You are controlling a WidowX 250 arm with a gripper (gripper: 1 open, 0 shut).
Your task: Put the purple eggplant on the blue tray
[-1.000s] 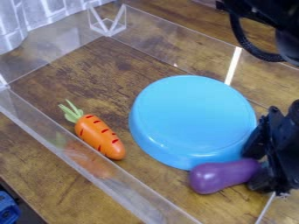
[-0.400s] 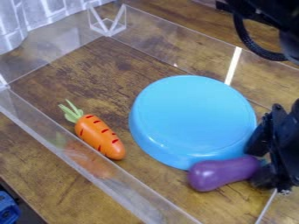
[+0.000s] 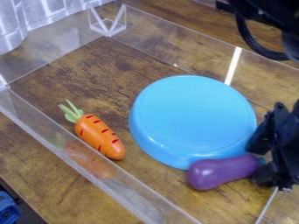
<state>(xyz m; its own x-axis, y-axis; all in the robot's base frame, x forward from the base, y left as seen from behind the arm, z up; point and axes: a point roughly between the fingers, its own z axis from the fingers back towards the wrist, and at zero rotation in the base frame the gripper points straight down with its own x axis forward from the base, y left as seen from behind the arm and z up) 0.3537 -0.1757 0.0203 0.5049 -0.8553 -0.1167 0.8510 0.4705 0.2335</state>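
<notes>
The purple eggplant [image 3: 221, 173] lies on the wooden table, just off the near right rim of the blue tray [image 3: 193, 118]. The tray is a round light-blue dish at centre right with nothing on it. My black gripper [image 3: 274, 164] comes in at the right edge, low over the eggplant's right end and touching or nearly touching it. Its fingers are dark and partly cut off by the frame, so I cannot tell how the jaws stand.
An orange carrot with a green top [image 3: 97, 133] lies left of the tray. Clear plastic walls [image 3: 47, 52] fence the table on the left, back and front. A clear triangular piece [image 3: 107, 17] stands at the back.
The gripper has shifted slightly right and up at the eggplant's end. The eggplant, tray and carrot have barely moved.
</notes>
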